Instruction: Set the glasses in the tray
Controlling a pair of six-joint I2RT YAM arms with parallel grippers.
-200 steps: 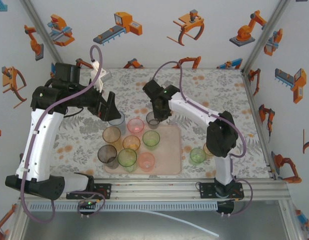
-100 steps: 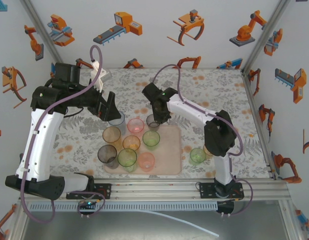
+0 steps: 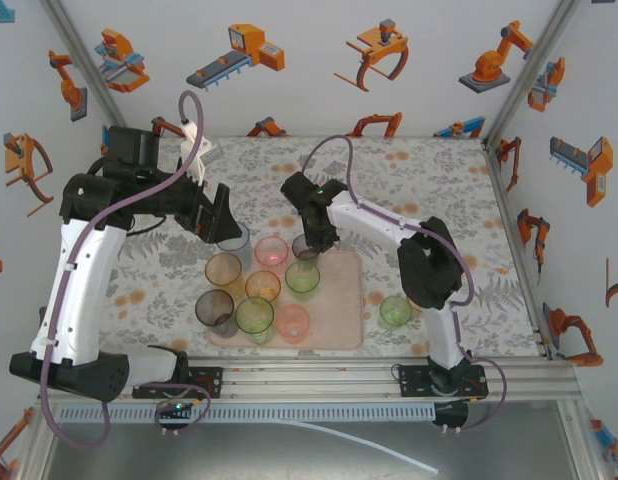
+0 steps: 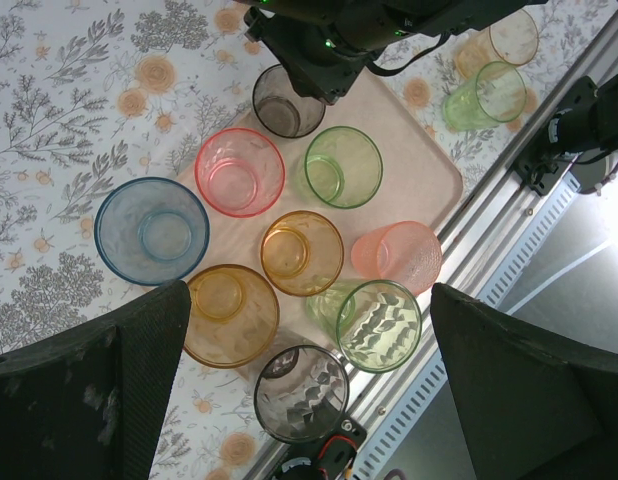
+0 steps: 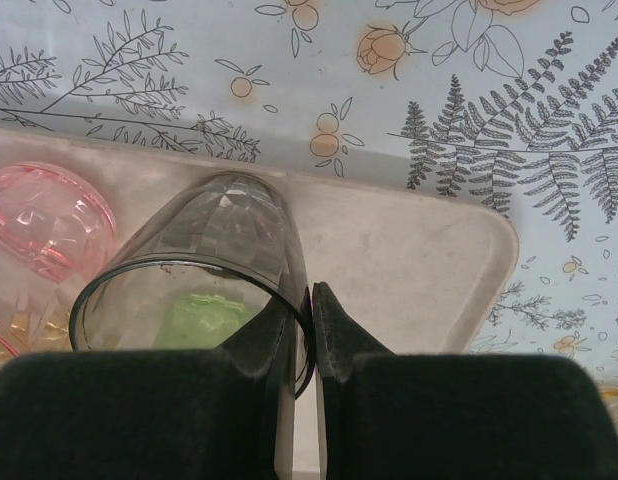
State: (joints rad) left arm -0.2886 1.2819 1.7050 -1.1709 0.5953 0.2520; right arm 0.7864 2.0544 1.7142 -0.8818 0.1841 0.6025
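Our right gripper [image 5: 307, 300] pinches the grey glass [image 5: 204, 250] at twelve o'clock over the tray [image 5: 409, 270]. Our left gripper [image 4: 307, 340] gapes wide, empty.

We see the right arm swing toward the tabletop's [image 3: 439, 180] left edge. Its elbow [image 3: 429, 268] moves left and now hangs over the orange tumbler [image 4: 513, 36], which stands just beside the green tumbler [image 3: 395, 312] near the tabletop's right edge. The right gripper [image 3: 310, 240], its fingers pinched on the wall of the grey tumbler [image 3: 307, 249], sinks slightly. It brings that tumbler a little closer down to the tray. The purple cable [image 3: 334, 140] looped above the arm shifts left with it and sits a touch lower.
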